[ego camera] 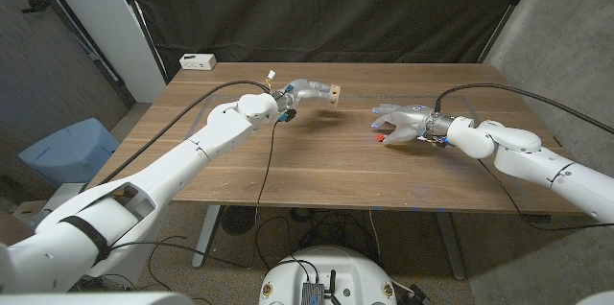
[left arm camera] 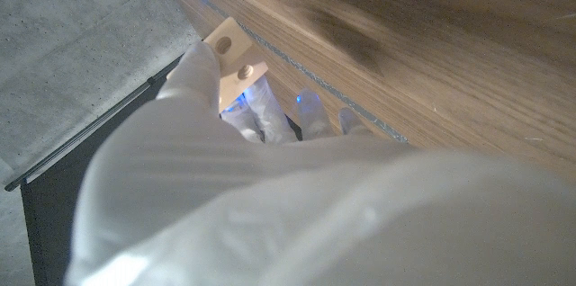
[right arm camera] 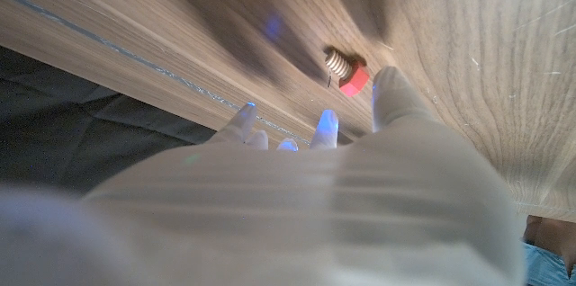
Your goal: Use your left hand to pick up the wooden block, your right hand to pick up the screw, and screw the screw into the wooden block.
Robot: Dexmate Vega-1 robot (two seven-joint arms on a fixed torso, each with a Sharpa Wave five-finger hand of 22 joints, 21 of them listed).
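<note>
My left hand [ego camera: 305, 92] holds the small wooden block [ego camera: 334, 95] off the table at the back middle. In the left wrist view the fingers [left arm camera: 193, 75] grip the block [left arm camera: 232, 52], and two round holes show on its pale face. The screw [ego camera: 381, 136], with a red head and a metal thread, lies on the table right of centre. My right hand [ego camera: 405, 121] hovers just over it with fingers spread. In the right wrist view the screw [right arm camera: 345, 70] rests on the wood, and the thumb [right arm camera: 393, 93] is beside it without clasping it.
A white box [ego camera: 197, 60] sits at the table's [ego camera: 317, 166] back left corner. A blue bin [ego camera: 65, 149] stands on the floor to the left. Black cables run along both arms and hang over the front edge. A dark curtain hangs behind.
</note>
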